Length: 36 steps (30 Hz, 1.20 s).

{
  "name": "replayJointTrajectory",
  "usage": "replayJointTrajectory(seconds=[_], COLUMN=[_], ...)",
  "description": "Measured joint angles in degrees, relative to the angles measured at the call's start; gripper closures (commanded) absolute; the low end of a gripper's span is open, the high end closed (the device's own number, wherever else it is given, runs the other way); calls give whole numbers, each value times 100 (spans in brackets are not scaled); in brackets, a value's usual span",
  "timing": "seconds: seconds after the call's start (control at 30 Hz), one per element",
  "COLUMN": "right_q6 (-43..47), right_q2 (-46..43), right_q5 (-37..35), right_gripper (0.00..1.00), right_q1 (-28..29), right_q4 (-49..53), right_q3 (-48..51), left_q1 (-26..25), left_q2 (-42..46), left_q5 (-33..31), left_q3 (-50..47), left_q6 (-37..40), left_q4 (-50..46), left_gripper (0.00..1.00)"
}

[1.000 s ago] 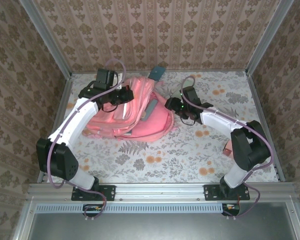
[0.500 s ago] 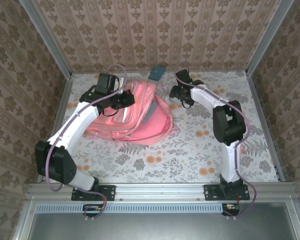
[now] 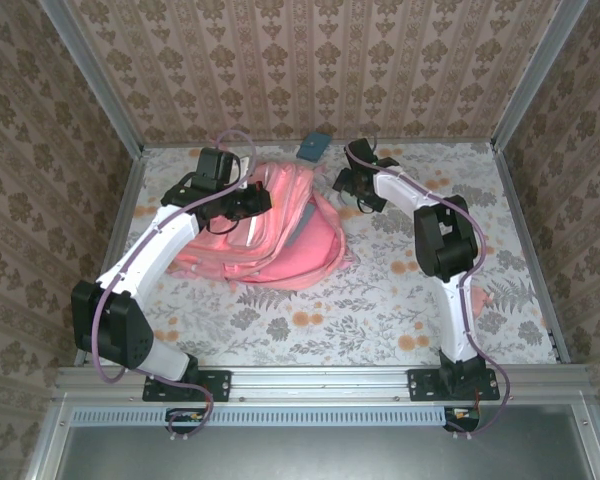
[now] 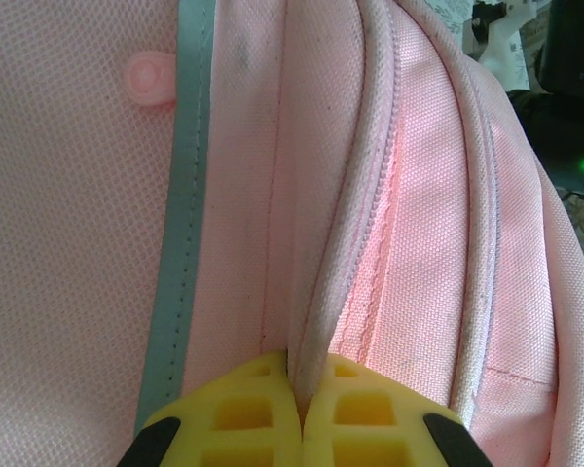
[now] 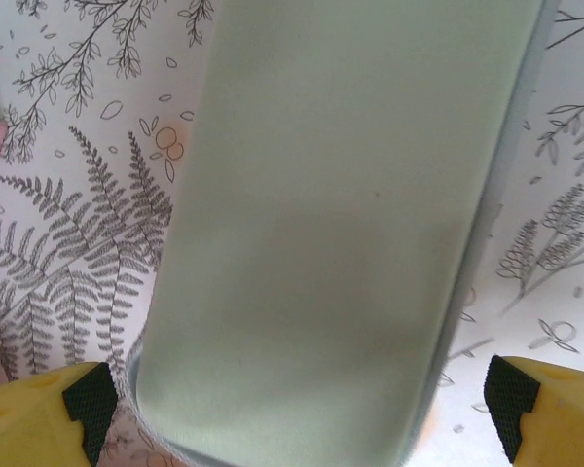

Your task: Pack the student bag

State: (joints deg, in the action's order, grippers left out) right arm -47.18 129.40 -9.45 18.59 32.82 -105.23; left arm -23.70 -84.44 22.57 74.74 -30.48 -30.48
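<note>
Moved: my right arm has swung away from the bag's flank and reached out toward the far wall, and its jaws have spread wider on the way. My left arm has barely shifted.
Left pincer: my left pincer (image 4: 300, 404) is clamped tight on the piped rim (image 4: 316, 321) of the student bag (image 3: 280, 240), and the rim runs straight up and away from my fingertips.
Right pincer: my right pincer (image 5: 294, 404) is spread as wide as it goes and holds nothing. A flat pale green thing (image 5: 341, 195) lies on the table (image 3: 380, 300) between my fingers and ahead of them, and neither finger touches it.
Bag's place: under and ahead of my left pincer, just left of my right pincer (image 3: 345, 182).
Done: one lip of the bag is pinched and held up, so the opening is ready, I judge.
Left: taking hold of the green thing, carrying it left into the bag, then closing up. I cannot tell whether anything is inside yet.
Bag's look: soft pink woven fabric, slumped on the table. Left of my pinch runs a grey-green stripe (image 4: 180, 243) with a round pink stud (image 4: 148, 78) beside it, and light glows through the cloth to the right.
Also: a teal thing (image 3: 315, 147) lies by the far wall, just beyond my right pincer. It is not the green one.
</note>
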Motion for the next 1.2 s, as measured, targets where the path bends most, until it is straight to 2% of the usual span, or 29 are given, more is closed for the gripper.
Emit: replayJointTrajectory(seconds=[0.3,0.37,0.5,0.63,0.73,0.97,1.2], right_q6=[-225,-166,63,260,433,800,1097], right_q2=[839,855,824,289,-153,-1137,-2623], right_q5=[-24,-50,-101,-87,-61,107,592], right_gripper=[2,8,25,29,37,36,36], right_q1=[7,20,37,39,42,42,125], right_q4=[507,564,632,310,197,-98,-612], right_q3=[-1084,-1099,-994,-138,466,1333,2734], left_q1=[0,0,0,0,0,0,7], left_q2=[-2,-2,-2,-2,-2,-2,-20], left_q5=[17,17,15,15,17,20,37], left_q3=[0,0,0,0,0,0,2], left_q6=[0,0,2,2,2,2,4], left_q4=[9,7,4,7,9,9,-7], left_gripper=[100,100,100,100,100,100,100])
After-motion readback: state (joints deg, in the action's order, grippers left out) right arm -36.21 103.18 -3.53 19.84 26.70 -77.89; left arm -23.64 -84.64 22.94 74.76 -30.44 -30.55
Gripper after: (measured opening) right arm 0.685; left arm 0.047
